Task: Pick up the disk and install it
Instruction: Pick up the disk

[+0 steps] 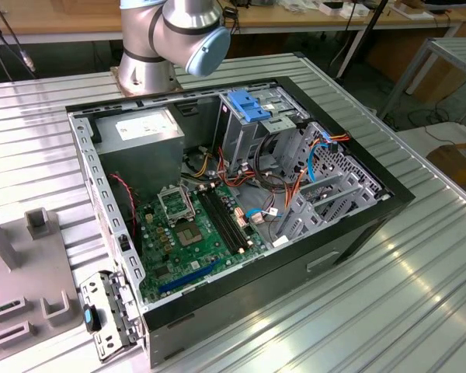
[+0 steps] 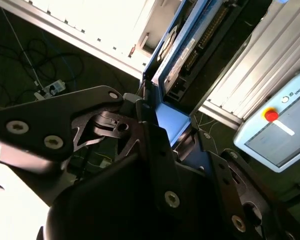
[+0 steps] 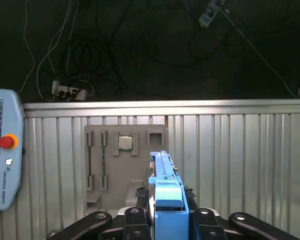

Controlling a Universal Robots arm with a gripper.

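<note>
Fixture plate (image 1: 31, 264): grey, with raised holders. It lies on the table at the exterior view's left, near the case.
Loose bracket (image 1: 109, 311): a perforated metal piece with a small blue clip, sitting right at the case's near corner.
Power-supply box (image 1: 144, 132): grey with a white label, in the case's back corner towards the exterior view's left.
Arm (image 1: 171, 35): its silver base with a blue cap stands on the table just behind the case.
Motherboard (image 1: 202, 233): green, flat on the floor of the case, with coloured cables running beside it.
Computer case (image 1: 349, 233): black, lying on its side with the side panel off.
Drive cage (image 1: 252, 105): metal with a blue handle, at the back of the case, beside the power-supply box.
Table (image 1: 419, 295): ribbed bare metal.
Pendant (image 3: 2, 155): pale blue-grey with a red button, resting on the ribbed metal.
Processor chip (image 3: 125, 143): seated in a pocket of the fixture plate.
The disk (image 3: 167, 200): stands edge-on in the gripper, blue rail and end tab towards the first wrist view's camera, with the fixture plate beyond it. The second wrist view shows its connector end.
Gripper (image 3: 169, 220): black linkages flank the disk in both wrist views.
Fingers (image 3: 135, 222): closed on the disk, one on each flat side.
</note>
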